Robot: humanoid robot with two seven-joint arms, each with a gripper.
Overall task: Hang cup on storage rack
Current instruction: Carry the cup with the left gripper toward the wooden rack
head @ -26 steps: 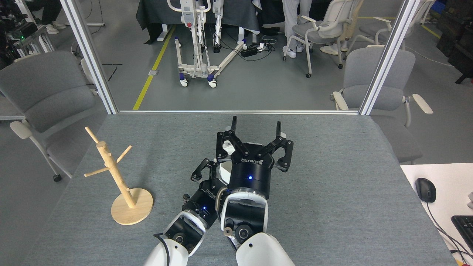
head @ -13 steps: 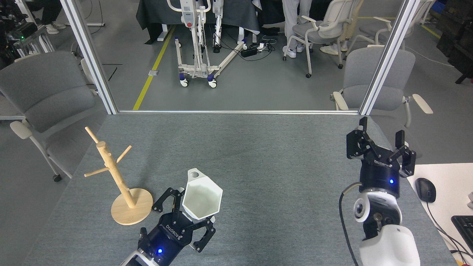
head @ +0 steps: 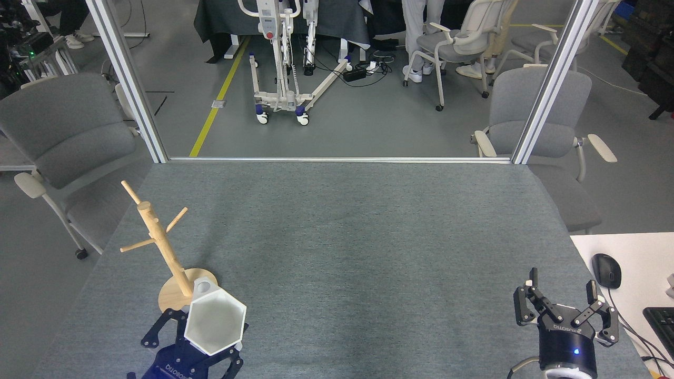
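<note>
Cup (head: 215,322): white, matte, hexagonal rim, small angular loop handle on its far side, clamped in the left tool (head: 192,351), overlapping the storage rack (head: 158,243) base just beyond; right tool (head: 565,308) prongs apart, empty, over the tabletop (head: 368,237).

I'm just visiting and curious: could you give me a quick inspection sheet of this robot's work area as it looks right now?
Surface: grey felt-covered table, mostly bare.
Job's things: white cup held in the left gripper, mouth up; wooden storage rack upright, pegs bare.
Clutter: nothing seen on the table.
Grippers: left shut on the cup; right gripper open, holding nothing.
Cables: cords on the floor beyond the table.
Surroundings: grey chairs, wheeled lift frame, side desk with mouse.
</note>
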